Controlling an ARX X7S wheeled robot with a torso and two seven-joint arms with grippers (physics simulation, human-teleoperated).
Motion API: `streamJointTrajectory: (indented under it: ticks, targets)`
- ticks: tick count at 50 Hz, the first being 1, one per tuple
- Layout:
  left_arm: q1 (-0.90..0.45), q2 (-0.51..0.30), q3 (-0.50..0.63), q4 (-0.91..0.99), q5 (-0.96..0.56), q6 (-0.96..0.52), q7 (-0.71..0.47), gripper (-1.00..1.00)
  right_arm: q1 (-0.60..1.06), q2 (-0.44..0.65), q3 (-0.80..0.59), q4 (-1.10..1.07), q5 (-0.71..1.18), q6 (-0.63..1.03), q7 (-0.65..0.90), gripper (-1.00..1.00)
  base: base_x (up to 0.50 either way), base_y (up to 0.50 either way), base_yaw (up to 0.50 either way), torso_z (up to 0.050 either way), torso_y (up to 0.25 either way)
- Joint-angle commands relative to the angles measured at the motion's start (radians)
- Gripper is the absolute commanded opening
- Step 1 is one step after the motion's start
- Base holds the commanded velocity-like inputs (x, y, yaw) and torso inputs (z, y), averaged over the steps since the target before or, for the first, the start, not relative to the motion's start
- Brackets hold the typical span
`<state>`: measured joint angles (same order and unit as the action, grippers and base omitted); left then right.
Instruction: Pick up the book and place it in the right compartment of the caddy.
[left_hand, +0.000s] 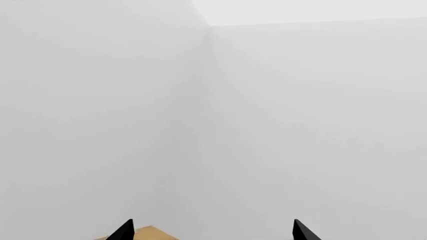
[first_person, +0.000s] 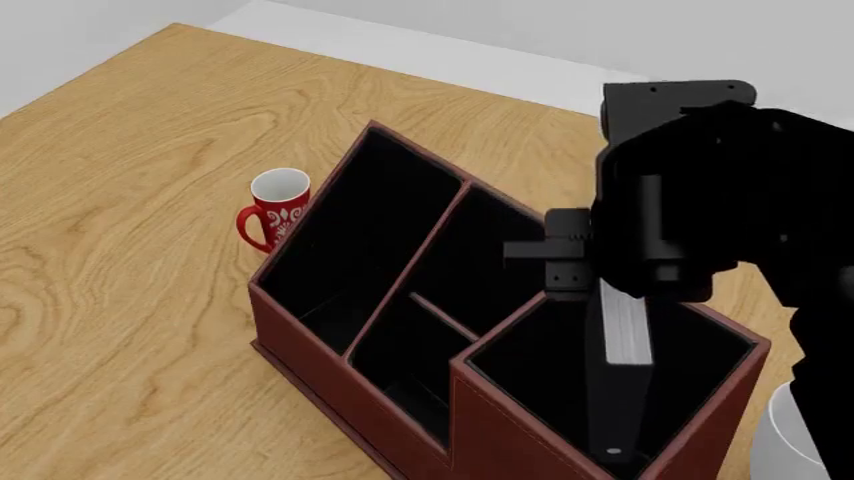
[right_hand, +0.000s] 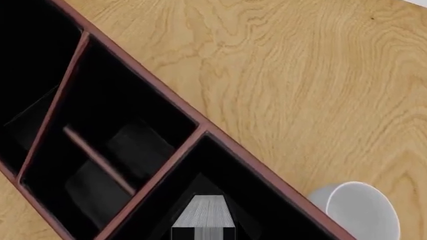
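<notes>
Head view: right gripper (first_person: 617, 300) sits over the right compartment (first_person: 534, 370) of the caddy (first_person: 487, 425), book (first_person: 627, 335) hanging upright inside it – grip on the book cannot be confirmed. Left gripper (left_hand: 213, 232) faces a blank wall, fingertips spread wide, nothing between. Red mug (first_person: 274, 210) just beside caddy on the wooden table (first_person: 120, 250)

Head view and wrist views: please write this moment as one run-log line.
right gripper: over right compartment | book: upright inside it, grip unclear | left gripper: open, away | caddy: on table
</notes>
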<state>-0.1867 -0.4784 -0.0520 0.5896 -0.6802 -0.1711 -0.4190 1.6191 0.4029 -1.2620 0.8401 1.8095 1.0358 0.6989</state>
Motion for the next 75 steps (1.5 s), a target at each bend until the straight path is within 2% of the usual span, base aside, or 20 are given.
streamJointTrajectory:
  ticks: [1, 18, 55, 56, 75]
  targets:
    - [-0.003, 0.001, 0.011, -0.006, 0.014, 0.002, 0.0, 1.0, 0.004, -0.039, -0.027, 0.08, -0.115, -0.006, -0.12, -1.0, 0.0, 0.0, 0.0, 0.0, 0.0]
    - [-0.011, 0.009, 0.041, -0.028, 0.048, 0.007, 0.004, 1.0, -0.016, -0.11, -0.087, 0.217, -0.197, -0.041, -0.281, -1.0, 0.0, 0.0, 0.0, 0.0, 0.001]
    - [-0.01, 0.01, 0.066, -0.033, 0.067, 0.013, 0.003, 1.0, -0.112, -0.094, -0.097, 0.201, -0.22, -0.096, -0.294, -1.0, 0.0, 0.0, 0.0, 0.0, 0.001]
    - [-0.01, 0.01, 0.066, -0.033, 0.067, 0.013, 0.003, 1.0, -0.112, -0.09, -0.095, 0.194, -0.218, -0.095, -0.29, 1.0, 0.0, 0.0, 0.0, 0.0, 0.0]
    - [-0.01, 0.01, 0.072, -0.034, 0.069, 0.017, 0.003, 1.0, -0.103, -0.026, -0.054, 0.084, -0.167, -0.071, -0.181, 1.0, 0.0, 0.0, 0.0, 0.0, 0.0]
